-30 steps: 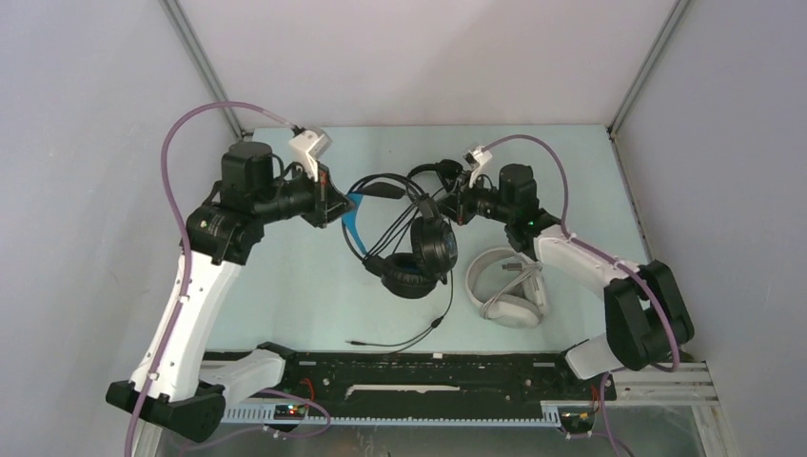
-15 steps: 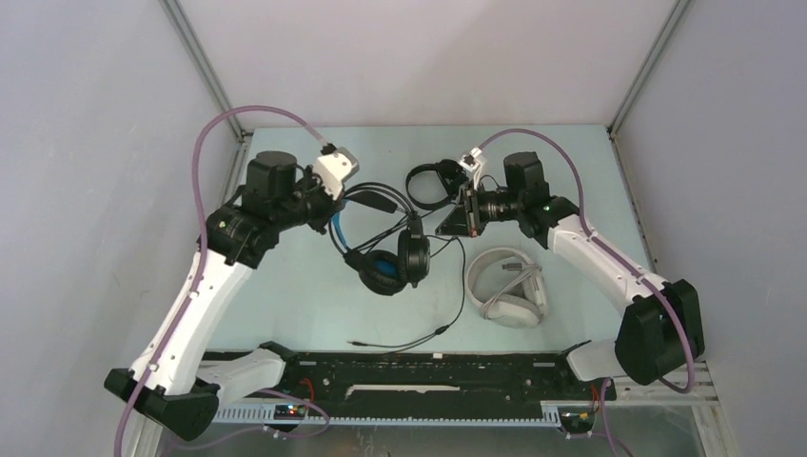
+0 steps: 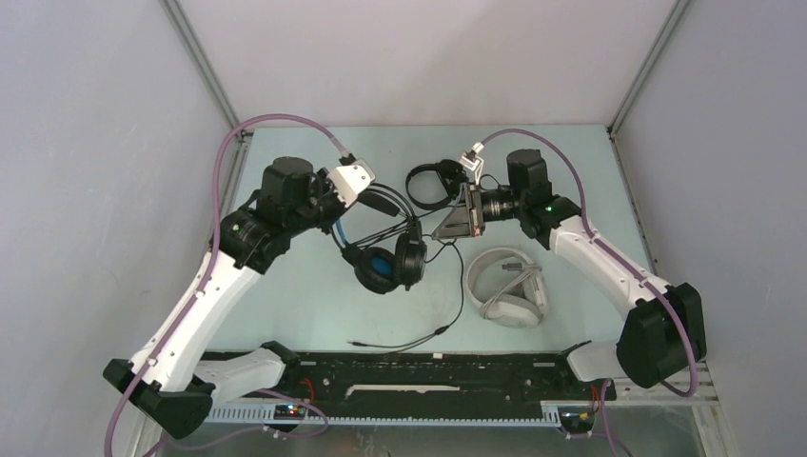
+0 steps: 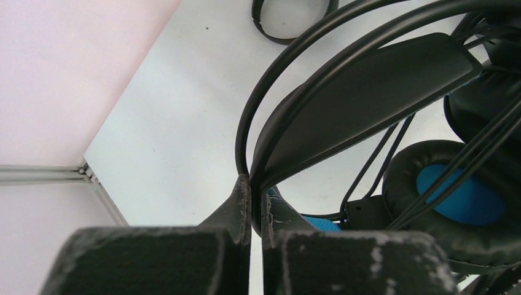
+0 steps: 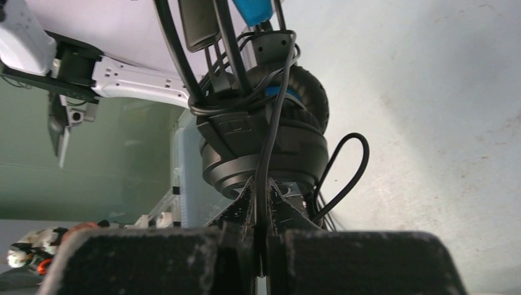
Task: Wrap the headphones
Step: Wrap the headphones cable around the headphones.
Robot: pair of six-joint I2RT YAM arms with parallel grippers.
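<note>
left tool [image 4: 252,198] – pinching the band [image 4: 362,92] of the big black headphones [image 3: 385,262], middle of the bench [image 3: 305,305] | right tool [image 5: 261,206] – pinching their cord [image 5: 268,153] | white headphones [image 3: 504,286] lie right of the middle

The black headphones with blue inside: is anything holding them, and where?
Yes. The left gripper pinches the black headphones by the headband; the right gripper pinches their cable beside an earcup.

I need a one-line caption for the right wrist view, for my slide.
Right fingers pinch the thin black cable of the bulky black over-ear headset with blue lining.
</note>
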